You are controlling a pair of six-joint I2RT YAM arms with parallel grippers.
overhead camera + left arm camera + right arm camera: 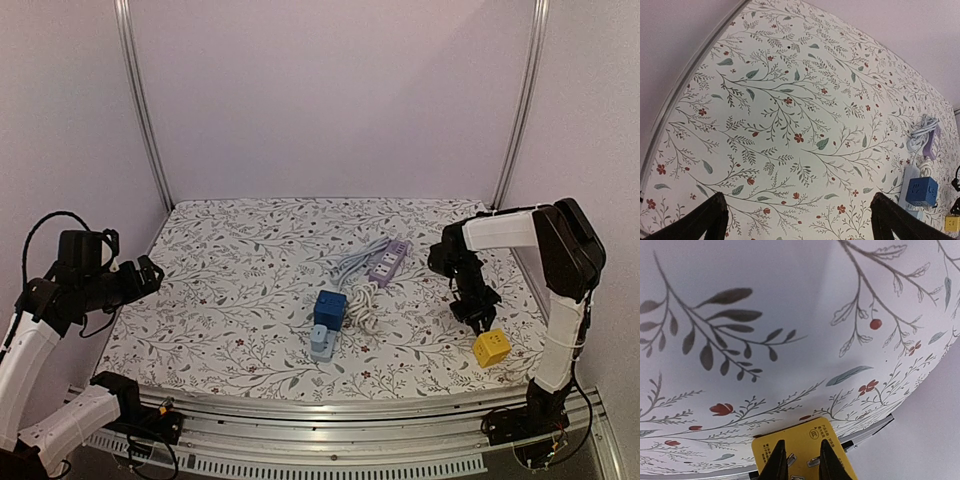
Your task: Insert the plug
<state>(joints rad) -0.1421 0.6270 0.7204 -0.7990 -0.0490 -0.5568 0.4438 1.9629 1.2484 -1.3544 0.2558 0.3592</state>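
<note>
The plug is a yellow cube (491, 348) at the front right of the flowered cloth. In the right wrist view its yellow face (800, 432) points up with its metal prongs showing. My right gripper (482, 322) reaches down onto it, and its fingers (801, 444) are shut on either side of the prongs. A purple power strip (388, 262) lies mid-table. My left gripper (150, 275) hovers at the far left, open and empty (797, 196), well away from the yellow plug (952, 222).
A blue cube adapter (329, 308) sits on a pale strip (322, 345) at centre front, with a coiled white cable (362, 300) running to the purple strip (930, 145). The metal front rail (330, 410) runs just beyond the plug. Frame posts stand at the back corners.
</note>
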